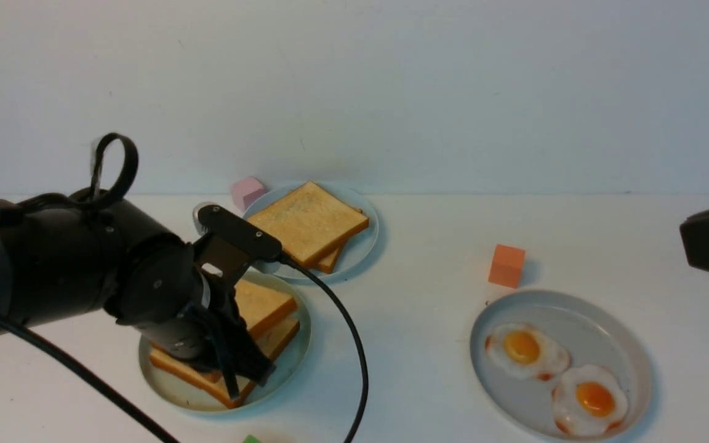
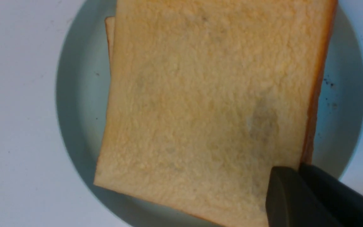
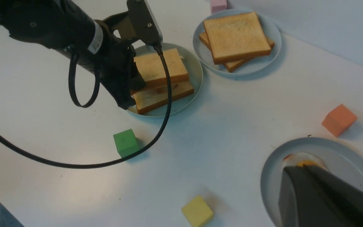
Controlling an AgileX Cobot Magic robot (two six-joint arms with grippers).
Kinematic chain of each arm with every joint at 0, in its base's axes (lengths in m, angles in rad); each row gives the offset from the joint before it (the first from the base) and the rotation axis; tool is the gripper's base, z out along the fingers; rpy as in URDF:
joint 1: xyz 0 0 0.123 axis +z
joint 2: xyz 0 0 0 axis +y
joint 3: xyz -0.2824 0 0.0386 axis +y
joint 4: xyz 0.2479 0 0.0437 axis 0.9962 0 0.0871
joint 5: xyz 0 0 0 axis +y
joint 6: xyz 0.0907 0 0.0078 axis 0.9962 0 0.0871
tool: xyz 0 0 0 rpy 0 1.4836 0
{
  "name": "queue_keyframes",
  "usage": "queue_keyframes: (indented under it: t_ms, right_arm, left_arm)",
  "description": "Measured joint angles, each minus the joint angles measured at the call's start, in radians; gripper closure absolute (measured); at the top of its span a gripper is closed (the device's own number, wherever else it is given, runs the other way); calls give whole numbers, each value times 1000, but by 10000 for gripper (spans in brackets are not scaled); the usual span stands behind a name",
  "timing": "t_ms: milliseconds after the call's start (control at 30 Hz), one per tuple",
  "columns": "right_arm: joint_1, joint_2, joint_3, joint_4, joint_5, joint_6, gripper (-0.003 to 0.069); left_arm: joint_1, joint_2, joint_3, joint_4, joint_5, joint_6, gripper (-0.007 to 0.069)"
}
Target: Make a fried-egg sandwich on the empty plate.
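The empty plate of the task, pale mint-green (image 1: 170, 389) (image 2: 80, 94) (image 3: 194, 73), now carries two toast slices. The top slice (image 1: 266, 303) (image 2: 200, 110) (image 3: 159, 66) sits a little askew over the bottom slice (image 1: 282, 336) (image 3: 164, 96). A reddish trace shows between them; the egg itself is hidden. My left gripper (image 1: 247, 378) (image 2: 290, 168) (image 3: 132, 94) is nearly shut and empty by the top slice's corner. My right gripper (image 3: 298, 167) (image 1: 685, 242) hangs shut and empty at the far right, above the egg plate.
A blue-grey plate (image 1: 362, 246) behind holds two more toast slices (image 1: 308, 221). A grey-blue plate (image 1: 625, 341) at right holds two fried eggs (image 1: 524, 351) (image 1: 591, 400). Loose cubes: orange (image 1: 506, 266), pink (image 1: 247, 191), green (image 3: 124, 142), yellow (image 3: 197, 210). The left arm's cable (image 1: 354, 344) loops beside the sandwich plate.
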Motion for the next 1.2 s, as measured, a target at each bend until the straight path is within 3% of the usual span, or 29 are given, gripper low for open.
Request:
queue_keyframes:
  t_ms: [267,433,533,667,700,767,1200]
  right_arm:
    - [0,0,0,0,0,0,627]
    - [0,-8,0,-5,-1,0,624]
    - [0,-45,0,-5,-14,3,624]
    - [0,-109,0,9,-9,26,624]
    - [0,-147,2,14,3,41,624]
    - [0,-195,13,14,22,59,624]
    - [0,-304,136,30,61,150,624]
  left_arm:
    - [0,4,0,-33,-1,0,342]
    - [0,-58,-9,-140,35,0,278]
    - [-6,-196,-16,-209,38,13,329]
    - [-40,-447,8,-245,-2,34,476]
    - [-61,-584,48,-261,-37,40,563]
    - [-82,-747,121,-278,-86,42,638]
    - [-89,-1486,666,-390,-369,42,638]
